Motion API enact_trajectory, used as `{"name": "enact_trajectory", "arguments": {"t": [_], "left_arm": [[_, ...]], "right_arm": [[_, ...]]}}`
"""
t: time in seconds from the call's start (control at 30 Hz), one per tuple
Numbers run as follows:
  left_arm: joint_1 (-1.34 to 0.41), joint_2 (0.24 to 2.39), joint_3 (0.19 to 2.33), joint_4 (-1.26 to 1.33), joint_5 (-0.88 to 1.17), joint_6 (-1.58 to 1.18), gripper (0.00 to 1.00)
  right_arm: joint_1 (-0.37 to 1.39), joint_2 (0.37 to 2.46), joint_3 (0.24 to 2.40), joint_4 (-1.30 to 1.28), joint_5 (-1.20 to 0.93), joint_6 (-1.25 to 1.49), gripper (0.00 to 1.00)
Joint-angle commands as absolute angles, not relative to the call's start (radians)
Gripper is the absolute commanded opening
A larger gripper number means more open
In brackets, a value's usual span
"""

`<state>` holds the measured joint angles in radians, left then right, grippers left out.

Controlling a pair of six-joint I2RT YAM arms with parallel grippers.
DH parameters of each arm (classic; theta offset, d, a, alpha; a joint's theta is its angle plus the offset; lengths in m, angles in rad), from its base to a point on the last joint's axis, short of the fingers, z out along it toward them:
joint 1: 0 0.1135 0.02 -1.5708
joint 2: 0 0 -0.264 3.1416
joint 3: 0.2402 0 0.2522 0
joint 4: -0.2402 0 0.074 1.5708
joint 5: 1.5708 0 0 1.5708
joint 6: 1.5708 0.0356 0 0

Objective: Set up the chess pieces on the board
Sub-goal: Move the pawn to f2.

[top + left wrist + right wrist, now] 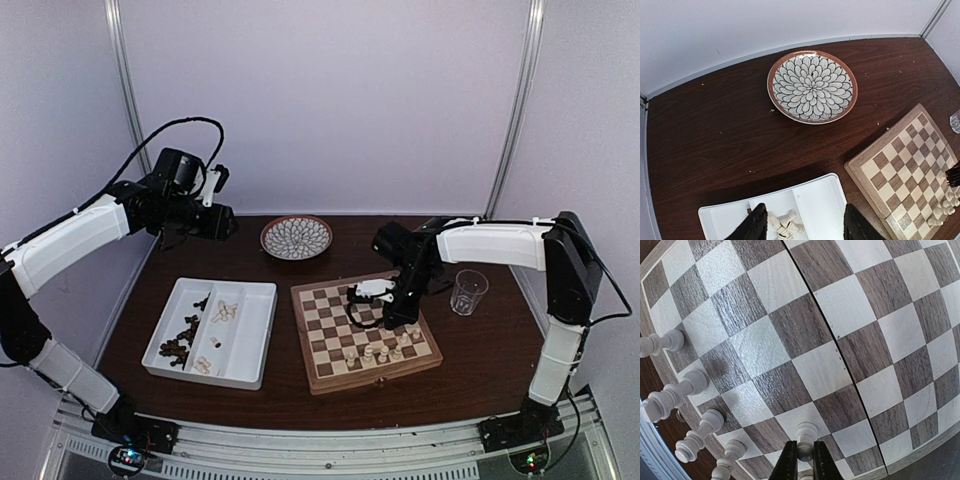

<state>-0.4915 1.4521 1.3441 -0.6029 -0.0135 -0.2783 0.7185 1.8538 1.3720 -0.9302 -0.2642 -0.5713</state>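
Observation:
The board (pixel 327 338) lies right of centre on the table. Several cream-white chess pieces (pixel 380 351) stand along its near edge. My right gripper (pixel 381 309) hangs low over the board. In the right wrist view this gripper (pixel 803 460) is shut on the stem of a white piece (pixel 806 434) that stands on a light square of the board (pixel 790 330), with more white pieces (pixel 690 385) lined up at the left. My left gripper (pixel 805 227) is open and holds nothing, high above the far end of the tray (pixel 825 200); white pieces (pixel 785 224) lie just below it.
The white three-compartment tray (pixel 250 340) left of the board holds dark pieces (pixel 180 345) and white pieces (pixel 223 312). A round patterned plate (pixel 297 237) sits at the back. A clear glass (pixel 468 291) stands right of the board.

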Motion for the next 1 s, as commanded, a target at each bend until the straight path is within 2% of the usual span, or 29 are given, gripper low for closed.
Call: {"name": "enact_trajectory", "arguments": {"t": [0.0, 0.2, 0.97], "left_arm": [[-0.483, 1.438, 1.341, -0.567, 0.0, -0.281, 0.52], [-0.483, 1.433, 1.341, -0.568, 0.0, -0.281, 0.52], [-0.482, 1.443, 1.341, -0.568, 0.037, -0.288, 0.52]], "right_arm": [[0.733, 1.867, 1.361, -0.947, -0.246, -0.575, 0.07], [0.755, 1.839, 1.344, -0.965, -0.263, -0.589, 0.02], [0.778, 1.783, 1.265, -0.958, -0.251, -0.606, 0.01]]}}
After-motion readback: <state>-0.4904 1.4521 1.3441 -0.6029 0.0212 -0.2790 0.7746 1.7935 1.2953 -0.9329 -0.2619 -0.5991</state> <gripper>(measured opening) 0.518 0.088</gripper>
